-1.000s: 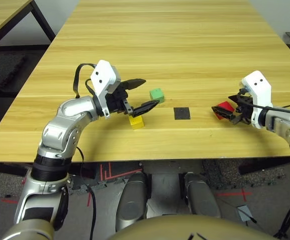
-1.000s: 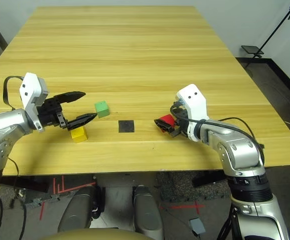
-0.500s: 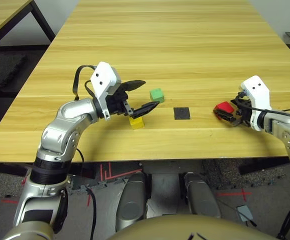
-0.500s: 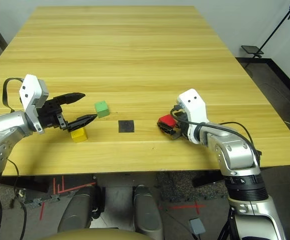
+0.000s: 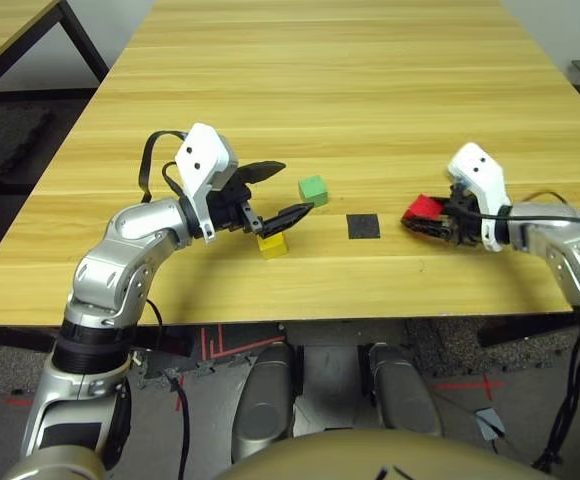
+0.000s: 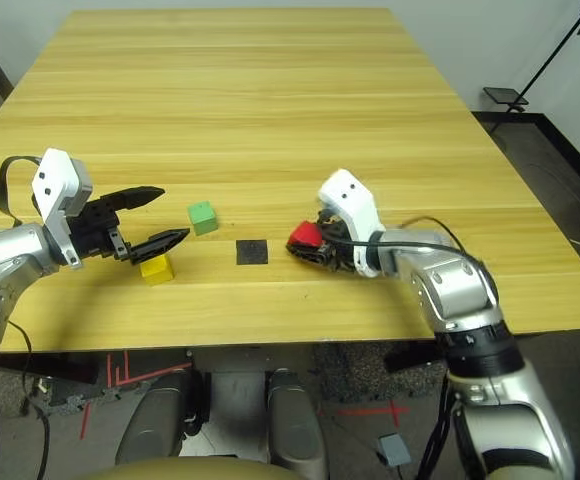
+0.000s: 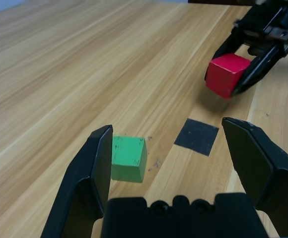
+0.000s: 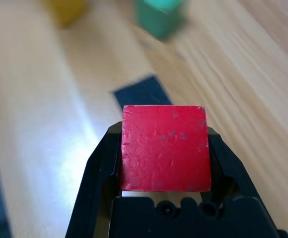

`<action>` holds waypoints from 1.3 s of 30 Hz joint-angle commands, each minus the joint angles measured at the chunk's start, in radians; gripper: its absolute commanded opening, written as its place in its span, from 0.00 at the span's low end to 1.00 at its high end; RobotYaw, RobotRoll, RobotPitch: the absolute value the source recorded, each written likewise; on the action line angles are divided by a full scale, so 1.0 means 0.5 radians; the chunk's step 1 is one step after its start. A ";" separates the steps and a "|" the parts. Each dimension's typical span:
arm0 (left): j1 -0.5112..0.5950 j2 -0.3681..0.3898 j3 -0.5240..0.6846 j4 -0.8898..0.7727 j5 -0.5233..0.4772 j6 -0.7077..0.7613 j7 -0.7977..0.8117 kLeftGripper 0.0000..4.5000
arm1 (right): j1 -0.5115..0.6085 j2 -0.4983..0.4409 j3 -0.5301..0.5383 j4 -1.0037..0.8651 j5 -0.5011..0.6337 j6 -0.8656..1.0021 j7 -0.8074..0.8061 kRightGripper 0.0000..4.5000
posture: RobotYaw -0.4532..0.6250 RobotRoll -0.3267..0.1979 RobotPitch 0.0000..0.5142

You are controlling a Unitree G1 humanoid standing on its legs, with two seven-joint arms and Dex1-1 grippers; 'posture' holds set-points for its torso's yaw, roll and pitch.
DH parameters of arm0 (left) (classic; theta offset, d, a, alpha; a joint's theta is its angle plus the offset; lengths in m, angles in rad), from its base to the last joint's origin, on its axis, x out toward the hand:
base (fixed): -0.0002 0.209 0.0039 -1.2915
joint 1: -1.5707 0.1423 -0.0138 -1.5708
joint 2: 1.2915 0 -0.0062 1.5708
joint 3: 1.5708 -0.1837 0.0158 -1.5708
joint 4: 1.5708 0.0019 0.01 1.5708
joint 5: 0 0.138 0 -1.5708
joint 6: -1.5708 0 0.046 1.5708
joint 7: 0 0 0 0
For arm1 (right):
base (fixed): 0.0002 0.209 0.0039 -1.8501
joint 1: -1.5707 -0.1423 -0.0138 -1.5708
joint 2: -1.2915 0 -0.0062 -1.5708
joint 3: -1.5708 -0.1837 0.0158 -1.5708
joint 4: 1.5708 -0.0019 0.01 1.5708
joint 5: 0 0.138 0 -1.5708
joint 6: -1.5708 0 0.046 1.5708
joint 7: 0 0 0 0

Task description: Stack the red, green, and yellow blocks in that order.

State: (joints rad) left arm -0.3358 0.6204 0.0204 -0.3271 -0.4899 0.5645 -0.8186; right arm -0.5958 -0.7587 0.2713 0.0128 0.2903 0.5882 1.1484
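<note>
My right fingers (image 8: 165, 163) clenched the red block (image 8: 165, 148) just above the worktop (image 5: 370, 90) beside the black patch (image 5: 363, 227), while my left fingers (image 5: 274, 193) stood released, the green block (image 5: 313, 189) just beyond their tips, the yellow block (image 5: 272, 243) under them.

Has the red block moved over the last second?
Yes. The red block, held in the right gripper, has travelled toward the black square patch.
</note>
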 commanded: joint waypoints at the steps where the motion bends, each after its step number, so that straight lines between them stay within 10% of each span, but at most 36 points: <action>1: -0.023 0.007 -0.024 0.006 -0.009 0.017 -0.018 1.00 | -0.156 0.056 0.174 0.358 -0.140 -0.305 0.284 0.46 | 0.64 0.33 0.19; 13: -0.016 0.004 -0.013 -0.040 0.009 0.037 0.029 1.00 | -0.588 0.540 0.273 1.470 -0.480 -1.063 0.567 0.46 | 0.71 0.34 0.19; 30: -0.051 0.035 -0.075 0.002 0.071 0.076 0.068 1.00 | -0.668 0.695 0.195 1.742 -0.623 -1.290 0.590 0.46 | 0.73 0.35 0.20; 37: -0.290 0.031 -0.299 0.282 0.244 0.108 0.008 1.00 | -0.665 0.597 0.106 1.617 -0.519 -1.377 0.839 1.00 | 0.68 0.37 0.19; 39: -0.389 0.015 -0.363 0.386 0.297 0.108 -0.016 1.00 | -0.673 0.500 0.067 1.521 -0.448 -1.337 0.911 1.00 | 0.66 0.37 0.18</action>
State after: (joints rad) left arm -0.5113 0.6287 -0.1345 -0.1663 -0.3654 0.6104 -0.8133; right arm -0.9265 -0.4784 0.3341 0.8142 0.0332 -0.0878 1.5743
